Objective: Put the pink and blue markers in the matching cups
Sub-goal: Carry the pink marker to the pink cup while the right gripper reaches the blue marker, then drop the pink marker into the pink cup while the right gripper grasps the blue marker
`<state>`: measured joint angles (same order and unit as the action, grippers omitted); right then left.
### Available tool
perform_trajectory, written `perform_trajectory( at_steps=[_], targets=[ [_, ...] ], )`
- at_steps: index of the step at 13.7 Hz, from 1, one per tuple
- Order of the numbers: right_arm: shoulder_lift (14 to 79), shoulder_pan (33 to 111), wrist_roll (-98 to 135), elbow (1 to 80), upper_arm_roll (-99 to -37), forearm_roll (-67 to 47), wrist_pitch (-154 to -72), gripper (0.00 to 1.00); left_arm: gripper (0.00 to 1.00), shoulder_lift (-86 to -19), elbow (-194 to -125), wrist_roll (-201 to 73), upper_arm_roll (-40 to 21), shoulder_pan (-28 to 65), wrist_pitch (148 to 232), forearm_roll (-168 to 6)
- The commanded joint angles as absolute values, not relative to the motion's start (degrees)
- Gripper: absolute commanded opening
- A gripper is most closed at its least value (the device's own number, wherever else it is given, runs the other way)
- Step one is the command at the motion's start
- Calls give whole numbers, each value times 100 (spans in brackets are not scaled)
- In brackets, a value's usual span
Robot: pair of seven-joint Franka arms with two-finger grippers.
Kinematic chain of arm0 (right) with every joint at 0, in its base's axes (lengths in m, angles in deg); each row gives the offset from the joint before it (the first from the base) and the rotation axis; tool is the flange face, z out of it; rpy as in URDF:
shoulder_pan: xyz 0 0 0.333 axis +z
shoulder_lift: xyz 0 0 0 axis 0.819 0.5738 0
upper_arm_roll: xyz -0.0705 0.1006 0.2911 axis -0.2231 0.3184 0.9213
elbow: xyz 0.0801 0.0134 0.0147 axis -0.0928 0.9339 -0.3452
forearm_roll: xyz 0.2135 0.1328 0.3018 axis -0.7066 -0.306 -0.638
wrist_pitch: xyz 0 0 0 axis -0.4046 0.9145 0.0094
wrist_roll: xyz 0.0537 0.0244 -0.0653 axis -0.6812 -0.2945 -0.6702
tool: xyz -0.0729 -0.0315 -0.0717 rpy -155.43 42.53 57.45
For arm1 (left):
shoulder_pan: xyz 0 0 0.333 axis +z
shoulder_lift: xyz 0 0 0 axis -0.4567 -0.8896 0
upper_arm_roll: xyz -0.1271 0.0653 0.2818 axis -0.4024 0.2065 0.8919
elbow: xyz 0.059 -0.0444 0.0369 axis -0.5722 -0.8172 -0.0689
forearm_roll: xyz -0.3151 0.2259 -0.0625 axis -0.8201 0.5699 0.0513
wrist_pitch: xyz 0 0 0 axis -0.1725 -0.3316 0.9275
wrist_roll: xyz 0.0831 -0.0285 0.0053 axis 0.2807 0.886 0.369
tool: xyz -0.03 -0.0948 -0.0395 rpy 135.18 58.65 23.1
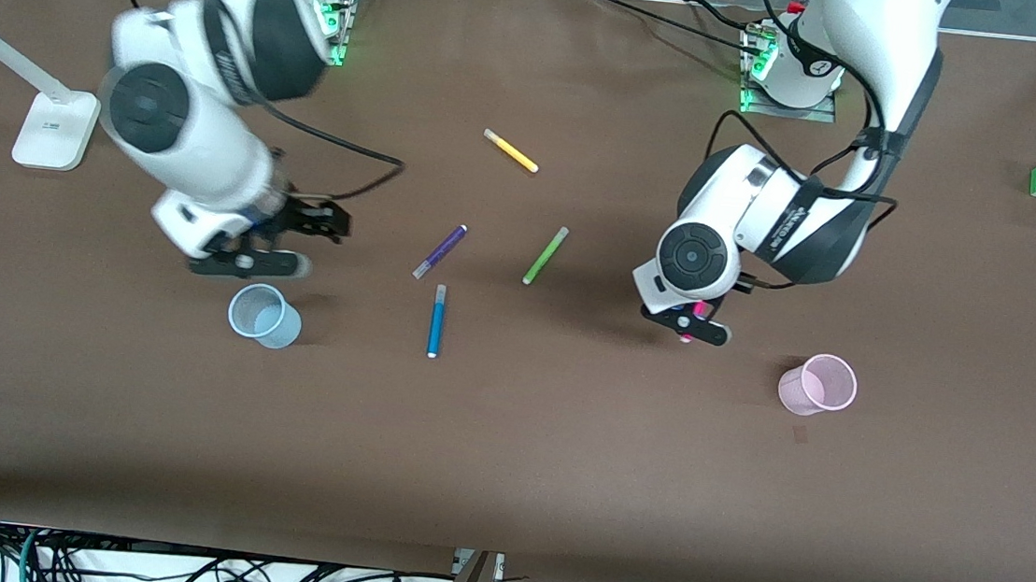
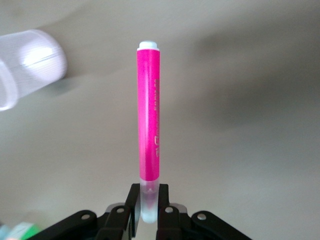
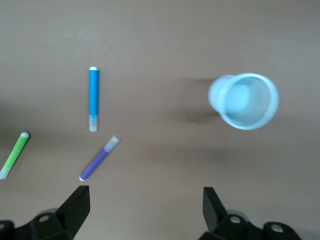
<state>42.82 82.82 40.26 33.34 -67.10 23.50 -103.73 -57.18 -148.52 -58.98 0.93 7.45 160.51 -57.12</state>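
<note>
Neither marker is in a cup yet, so the task looks about a quarter done. The left gripper (image 1: 689, 328) hangs above the tabletop (image 1: 557, 482), its jaws pinching the pink marker (image 2: 149, 120) by its pale cap, the pink body sticking out sideways from the jaws. That marker is lifted but not over its cup: the pink cup (image 1: 817, 384) stands upright toward the left arm's end of the tabletop, near but apart from the gripper. Carrying the marker over the rim and letting it go is what I judge to be left for this arm.

The blue marker (image 1: 436, 321) lies flat and untouched on the tabletop, between the two cups. The right gripper (image 1: 283, 240) hovers over the tabletop just beside the blue cup (image 1: 264, 315), jaws spread wide with nothing between them. Its pick-up and drop are both undone.

Room to move looks good. Both cups stand well in from the tabletop's edges. The blue marker has bare tabletop around it; the purple marker (image 1: 440, 251) is the closest neighbour, farther from the front camera, with the green marker (image 1: 545, 255) beside that and the yellow marker (image 1: 511, 151) farther off again. The pink cup's surroundings are bare.
</note>
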Motion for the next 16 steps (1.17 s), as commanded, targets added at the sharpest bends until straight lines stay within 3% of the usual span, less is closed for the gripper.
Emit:
perform_trajectory(
  at_steps=[1,4,11,16],
  targets=[
    [4791,8547,4062,3272,-6772,1771,-10863,100,0,-5800,-14683,-6542,199,923,15327,-5252],
    [5222,8706,4018,3264,-6772,1547,-11259,100,0,-5897,-14692,-7534,226,1144,14895,-4350],
    [6145,9163,4036,3264,-6781,1626,-12849,100,0,-6432,-14692,-8996,226,1144,14868,-1782],
    [6892,9155,4036,3220,-6789,1582,-13668,100,0,-6819,-14692,-9075,217,1074,14982,-1130]
  ],
)
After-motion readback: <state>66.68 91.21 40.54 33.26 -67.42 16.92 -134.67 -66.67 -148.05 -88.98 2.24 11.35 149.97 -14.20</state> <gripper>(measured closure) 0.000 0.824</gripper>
